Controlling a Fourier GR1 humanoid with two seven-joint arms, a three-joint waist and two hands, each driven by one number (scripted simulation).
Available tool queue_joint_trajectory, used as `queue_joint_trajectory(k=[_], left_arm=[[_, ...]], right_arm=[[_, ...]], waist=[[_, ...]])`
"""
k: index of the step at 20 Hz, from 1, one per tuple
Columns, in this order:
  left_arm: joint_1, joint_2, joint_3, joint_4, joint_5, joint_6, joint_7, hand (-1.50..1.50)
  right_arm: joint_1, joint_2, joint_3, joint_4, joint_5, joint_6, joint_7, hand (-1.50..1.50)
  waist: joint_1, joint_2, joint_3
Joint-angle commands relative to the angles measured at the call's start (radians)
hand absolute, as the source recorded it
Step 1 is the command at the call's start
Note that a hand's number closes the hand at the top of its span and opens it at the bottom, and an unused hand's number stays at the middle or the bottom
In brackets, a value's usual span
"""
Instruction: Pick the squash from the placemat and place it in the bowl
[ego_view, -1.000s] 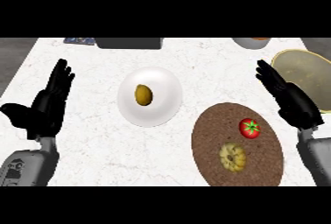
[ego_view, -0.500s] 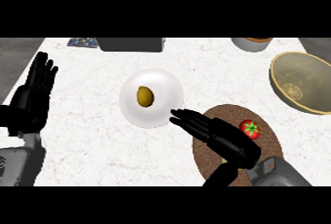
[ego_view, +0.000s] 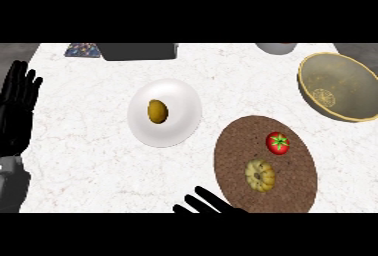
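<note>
We are seeing the squash (ego_view: 259, 174) lying on the placemat (ego_view: 295, 190) near the counter's (ego_view: 81, 125) front edge, beside a tomato (ego_view: 278, 143). Looks light, hard, ridged; we are judging its sides best for holding. Right robot hand (ego_view: 207, 204) open, empty; left robot hand (ego_view: 18, 107) resting open. Bowl (ego_view: 336, 85) back-right.

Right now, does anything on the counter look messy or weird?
Nothing stands out. The squash and tomato sit neatly on the placemat, the bowl is upright, and nothing is spilled.
</note>
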Motion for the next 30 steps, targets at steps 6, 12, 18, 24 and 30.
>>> queue_joint_trajectory(k=[6,12,18,24,30], left_arm=[[0.018,0.02,0.038,0.026,0.015,-0.033,-0.052,0.0],[-0.011,0.028,0.031,0.018,0.021,-0.051,-0.03,0.0],[-0.035,-0.023,0.004,0.055,-0.004,-0.032,-0.048,0.0],[-0.1,-0.028,0.004,0.099,-0.03,-0.028,-0.037,0.0],[-0.021,-0.056,0.014,0.031,-0.036,-0.05,-0.043,0.0]], right_arm=[[0.037,-0.069,0.156,-0.249,0.35,0.421,0.422,-1.5],[0.059,-0.004,0.181,-0.366,0.344,0.858,0.595,-1.5],[0.024,0.211,0.139,-0.363,0.326,1.205,0.668,-1.5],[-0.002,0.286,0.098,-0.303,0.356,1.245,0.64,-1.5],[0.023,0.188,0.046,-0.218,0.381,1.105,0.58,-1.5]], waist=[[-0.007,0.006,-0.005],[0.013,0.016,-0.003],[0.028,0.023,0.0],[0.031,0.024,0.002],[0.037,0.023,0.003]])
